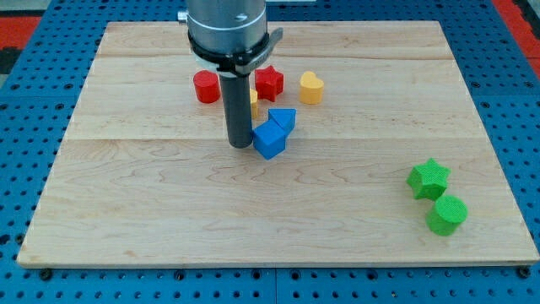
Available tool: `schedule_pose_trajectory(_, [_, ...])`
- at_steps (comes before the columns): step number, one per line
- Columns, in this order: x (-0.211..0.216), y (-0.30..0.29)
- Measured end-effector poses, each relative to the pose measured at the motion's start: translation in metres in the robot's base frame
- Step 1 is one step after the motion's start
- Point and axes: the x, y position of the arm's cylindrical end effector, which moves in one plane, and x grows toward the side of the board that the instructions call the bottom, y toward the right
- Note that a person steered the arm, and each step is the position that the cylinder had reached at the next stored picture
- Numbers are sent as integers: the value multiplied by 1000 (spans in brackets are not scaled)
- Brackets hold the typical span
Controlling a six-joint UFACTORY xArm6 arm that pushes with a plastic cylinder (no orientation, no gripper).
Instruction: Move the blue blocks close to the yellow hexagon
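My tip [240, 144] rests on the board just left of a blue cube [269, 139], touching or nearly touching it. A second blue block [283, 118], wedge-like, sits right behind the cube, touching it. A yellow block [253, 103], likely the hexagon, is mostly hidden behind my rod, just above the blue blocks. A yellow heart-shaped block [311, 87] lies to the upper right.
A red cylinder [206, 86] is left of my rod and a red star [269, 82] is right of it. A green star [429, 178] and a green cylinder sit at the view's lower right. The wooden board [126, 211] lies on a blue pegboard.
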Motion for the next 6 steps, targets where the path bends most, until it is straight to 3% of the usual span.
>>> schedule_pose_trajectory(1, [25, 10])
schedule_pose_trajectory(2, [19, 80])
schedule_pose_trajectory(3, [-9, 44])
schedule_pose_trajectory(4, [2, 51])
schedule_pose_trajectory(5, [1, 127])
schedule_pose_trajectory(6, [-33, 120])
